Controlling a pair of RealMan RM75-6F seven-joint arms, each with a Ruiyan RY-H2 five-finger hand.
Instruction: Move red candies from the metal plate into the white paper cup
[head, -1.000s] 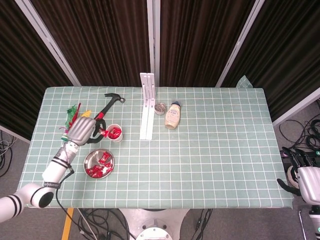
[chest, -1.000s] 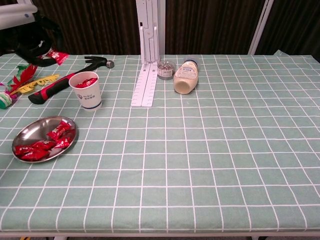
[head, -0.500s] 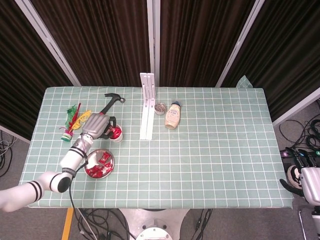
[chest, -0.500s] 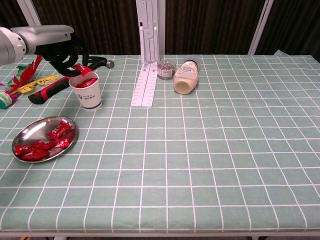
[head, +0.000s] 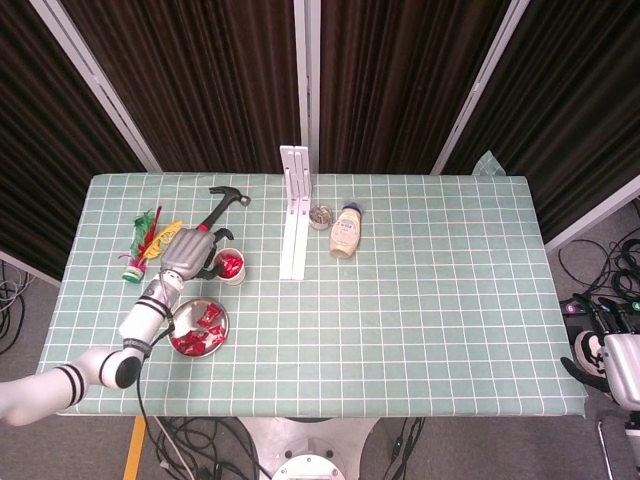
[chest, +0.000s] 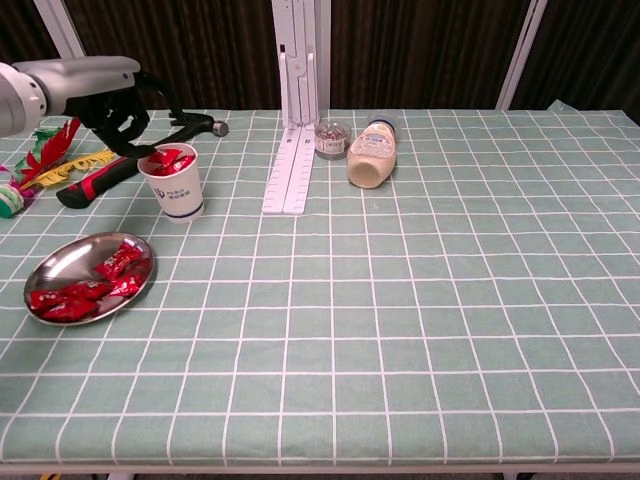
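Left hand (chest: 125, 105), fingers apart and empty, hovers just beside the white paper cup (chest: 171, 182); lifting away carelessly could knock it over, spilling the red candies (chest: 170, 158)

Table cloth (chest: 420, 300): matt green fabric, white grid print. Metal plate (chest: 50, 262): polished steel, mirror-glossy. Red candies (chest: 85, 285) on the plate: shiny crinkled foil wrappers. White paper cup (chest: 173, 186) behind the plate: matt paper, printed logo. Hammer (head: 222, 205) behind the cup: dark metal head, glossy red-black rubbery grip. Left hand (head: 188, 250) above the cup: smooth silver-grey shell, black fingers. Bottle (chest: 371, 158): smooth glossy plastic.
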